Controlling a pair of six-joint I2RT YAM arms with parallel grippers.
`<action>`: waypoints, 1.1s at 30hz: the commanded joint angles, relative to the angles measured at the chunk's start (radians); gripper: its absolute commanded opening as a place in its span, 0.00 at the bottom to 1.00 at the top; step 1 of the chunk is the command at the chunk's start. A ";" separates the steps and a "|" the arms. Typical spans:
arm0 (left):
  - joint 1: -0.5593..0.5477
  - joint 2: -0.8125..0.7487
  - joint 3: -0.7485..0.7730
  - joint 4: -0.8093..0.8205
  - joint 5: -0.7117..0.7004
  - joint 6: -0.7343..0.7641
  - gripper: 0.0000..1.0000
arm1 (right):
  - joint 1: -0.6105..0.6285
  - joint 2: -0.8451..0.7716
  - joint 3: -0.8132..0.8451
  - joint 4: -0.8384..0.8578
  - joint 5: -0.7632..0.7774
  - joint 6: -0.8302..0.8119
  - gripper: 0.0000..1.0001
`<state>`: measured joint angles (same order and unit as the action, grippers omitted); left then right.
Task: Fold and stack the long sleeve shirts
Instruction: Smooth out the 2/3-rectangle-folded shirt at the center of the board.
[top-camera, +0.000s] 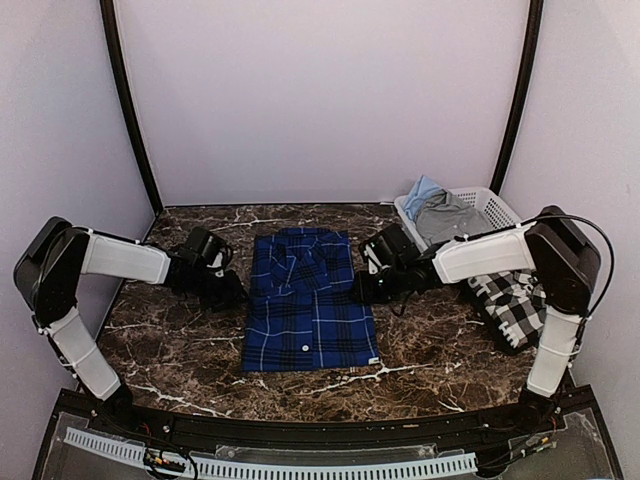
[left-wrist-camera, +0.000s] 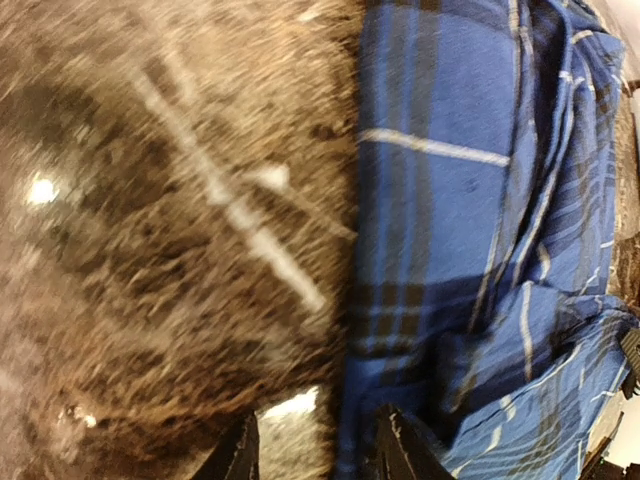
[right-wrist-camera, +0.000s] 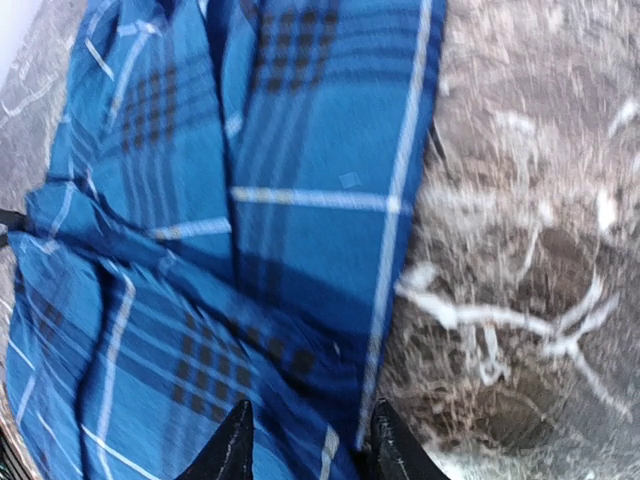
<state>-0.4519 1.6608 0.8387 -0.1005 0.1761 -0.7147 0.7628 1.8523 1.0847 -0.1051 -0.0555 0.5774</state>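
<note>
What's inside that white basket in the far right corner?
The white basket holds a crumpled grey garment and a light blue cloth at its left end. Anything lying beneath them is covered.

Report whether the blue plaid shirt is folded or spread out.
Folded. The blue plaid shirt lies as a compact rectangle on the table, collar at the far end, no sleeves sticking out.

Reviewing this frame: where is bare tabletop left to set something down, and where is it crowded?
Free: the near strip between the hem of the blue plaid shirt and the table edge; the far strip behind its collar, left of the basket; the patch between it and the black-and-white check shirt. Crowded: its two sides, where the left gripper and right gripper are.
</note>
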 joint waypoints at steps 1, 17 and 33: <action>0.008 0.025 0.074 0.007 0.066 0.067 0.37 | -0.003 0.017 0.057 0.043 0.014 -0.009 0.37; 0.009 0.057 0.062 0.076 0.126 0.022 0.20 | -0.007 0.054 0.108 0.022 0.005 -0.119 0.04; 0.021 0.047 0.082 -0.005 -0.047 -0.028 0.00 | -0.024 0.064 0.083 0.143 0.013 -0.139 0.00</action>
<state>-0.4435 1.7241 0.9119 -0.0616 0.1951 -0.7300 0.7582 1.8942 1.1572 -0.0196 -0.0559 0.4515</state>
